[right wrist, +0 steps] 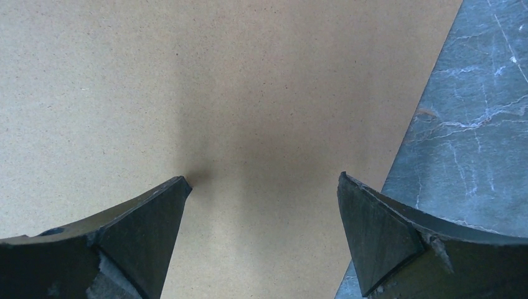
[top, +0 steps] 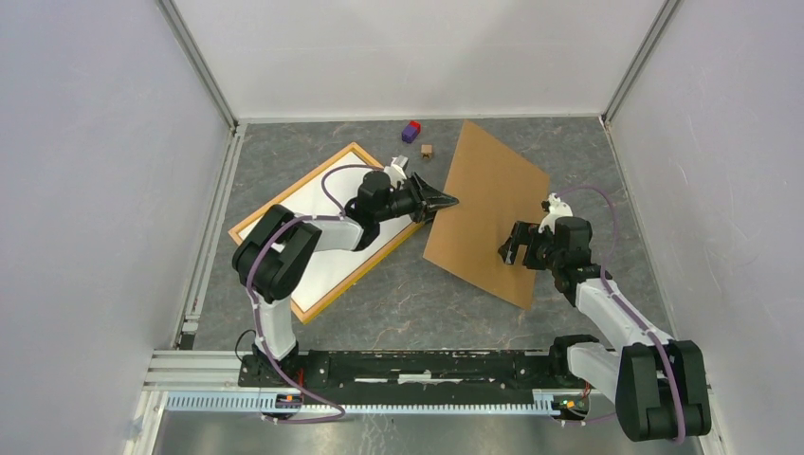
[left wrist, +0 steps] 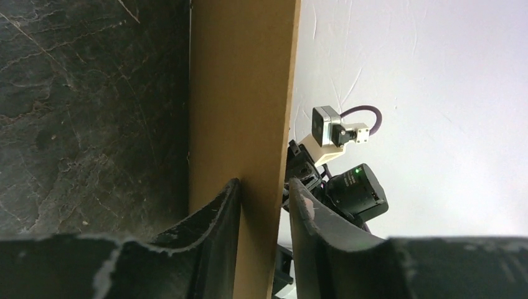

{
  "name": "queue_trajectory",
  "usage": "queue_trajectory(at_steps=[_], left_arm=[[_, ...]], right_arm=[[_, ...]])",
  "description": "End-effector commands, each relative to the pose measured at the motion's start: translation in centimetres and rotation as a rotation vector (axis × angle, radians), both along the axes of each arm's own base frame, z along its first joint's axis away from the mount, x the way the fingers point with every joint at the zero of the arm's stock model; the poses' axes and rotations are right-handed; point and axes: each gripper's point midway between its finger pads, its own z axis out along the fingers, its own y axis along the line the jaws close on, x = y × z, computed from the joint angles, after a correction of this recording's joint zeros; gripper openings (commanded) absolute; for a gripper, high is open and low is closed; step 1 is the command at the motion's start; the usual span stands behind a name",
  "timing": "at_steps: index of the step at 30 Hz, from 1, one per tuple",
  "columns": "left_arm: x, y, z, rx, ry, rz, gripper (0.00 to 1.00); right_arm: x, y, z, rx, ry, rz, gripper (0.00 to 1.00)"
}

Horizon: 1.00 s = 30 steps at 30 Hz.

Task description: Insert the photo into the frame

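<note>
Photo [top: 305, 205] looks to lie white side up inside frame [top: 294, 187], at 9 o'clock on tabletop [top: 408, 294]. I think main step done. Brown board [top: 484, 204] not yet on back. My left hand [top: 446, 201] straddles board's 9 o'clock edge. My right hand [top: 507, 254] wide, holds nothing, hovers over board's 4 o'clock part.

- My pincer [left wrist: 264, 187] straddles the brown backing board [left wrist: 243, 93], a finger [left wrist: 218, 215] on either face; whether they clamp it, I cannot tell.
- The dark marbled table [left wrist: 93, 112] lies left of the board.
- Past the board's right edge, the other arm's wrist camera [left wrist: 328, 134] shows against a white wall [left wrist: 436, 81].
</note>
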Motion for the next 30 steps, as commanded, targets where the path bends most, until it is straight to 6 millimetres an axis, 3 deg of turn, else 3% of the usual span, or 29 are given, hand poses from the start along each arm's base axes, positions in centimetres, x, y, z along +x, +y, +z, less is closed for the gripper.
queue_trajectory(at_steps=[1, 4, 9, 15, 18, 23, 28, 30], left_arm=[[-5.6, -2.5, 6.3, -0.162, -0.086, -0.22, 0.36], [-5.1, -2.2, 5.1, -0.054, -0.108, -0.185, 0.34], [-3.9, 0.0, 2.4, 0.333, -0.221, -0.109, 0.29], [-4.4, 1.3, 2.6, 0.457, -0.244, -0.132, 0.04], [-4.7, 1.7, 4.3, 0.486, -0.28, -0.143, 0.02], [-5.5, 3.2, 8.8, 0.584, -0.392, -0.135, 0.02], [-8.0, 5.2, 14.7, 0.709, -0.558, -0.159, 0.02], [-8.9, 7.3, 16.9, 0.793, -0.633, -0.13, 0.02]], right_arm=[[-3.5, 1.1, -3.0, 0.018, 0.149, 0.056, 0.98], [-3.5, 1.0, -2.8, 0.015, 0.145, 0.054, 0.98], [-3.5, 0.7, -2.0, 0.002, 0.128, 0.041, 0.98], [-2.4, 0.0, -0.3, -0.04, 0.077, 0.027, 0.98], [-1.0, -1.0, 1.6, -0.103, 0.053, -0.002, 0.98], [2.4, -2.0, 6.7, -0.147, -0.04, -0.059, 0.98], [5.3, -0.8, 11.1, -0.078, -0.12, -0.064, 0.98], [6.6, -0.1, 12.8, -0.026, -0.154, -0.062, 0.98]])
